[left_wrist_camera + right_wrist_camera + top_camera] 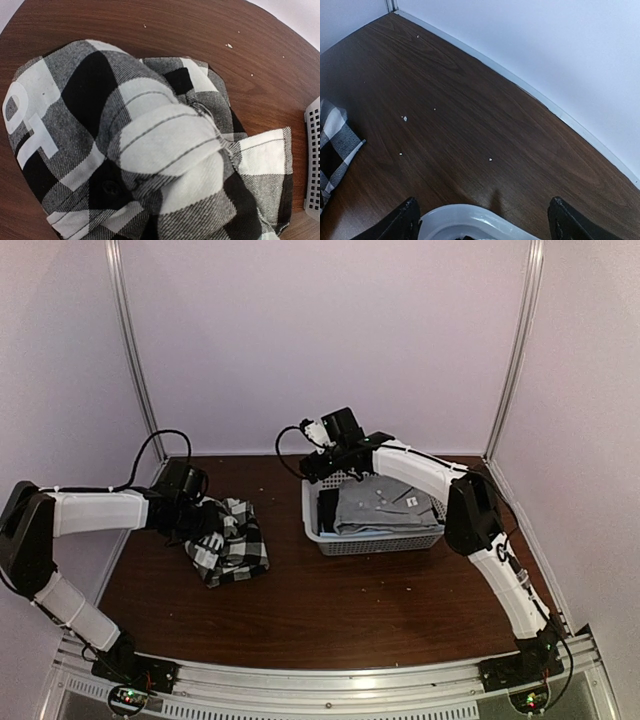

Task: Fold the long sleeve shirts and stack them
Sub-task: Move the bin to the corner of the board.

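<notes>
Grey shirt (385, 508) in basket (380, 543); right gripper (482, 214) fingers apart above rim; left gripper (197, 512) pinching checked shirt (238, 540).

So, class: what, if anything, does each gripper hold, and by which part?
The left gripper pinches the checked shirt by a bunched fold at its left side. The right gripper, open above the basket, holds nothing.

The black-and-white checked cloth shirt (232, 540) lies on the brown wooden table (350, 605), left of centre. The white plastic lattice basket (380, 544) stands to its right, apart from it. The plain grey cloth shirt (385, 508) lies inside the basket.
</notes>
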`<action>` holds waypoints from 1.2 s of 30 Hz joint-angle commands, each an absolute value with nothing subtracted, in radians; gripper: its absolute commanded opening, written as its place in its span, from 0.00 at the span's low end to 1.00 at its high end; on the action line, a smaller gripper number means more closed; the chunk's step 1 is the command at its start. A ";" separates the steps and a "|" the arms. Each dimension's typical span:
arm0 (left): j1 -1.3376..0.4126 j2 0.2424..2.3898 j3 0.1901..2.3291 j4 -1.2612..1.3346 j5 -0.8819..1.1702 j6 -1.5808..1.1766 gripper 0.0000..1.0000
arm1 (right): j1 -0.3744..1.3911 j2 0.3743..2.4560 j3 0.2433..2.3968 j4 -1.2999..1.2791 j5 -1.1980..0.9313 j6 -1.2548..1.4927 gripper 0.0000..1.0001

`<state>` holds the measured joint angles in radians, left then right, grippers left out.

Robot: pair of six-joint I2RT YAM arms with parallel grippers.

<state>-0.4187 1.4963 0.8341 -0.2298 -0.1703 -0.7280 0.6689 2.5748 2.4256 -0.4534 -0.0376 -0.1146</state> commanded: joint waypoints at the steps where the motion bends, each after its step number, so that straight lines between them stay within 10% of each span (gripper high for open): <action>1: -0.413 1.509 0.856 -0.180 -0.141 -0.732 0.00 | 0.606 2.608 2.414 -0.686 -0.088 -0.089 0.88; 36: -0.413 1.475 0.833 -0.166 -0.094 -0.730 0.00 | 0.501 1.701 1.052 -0.513 -0.008 0.130 0.86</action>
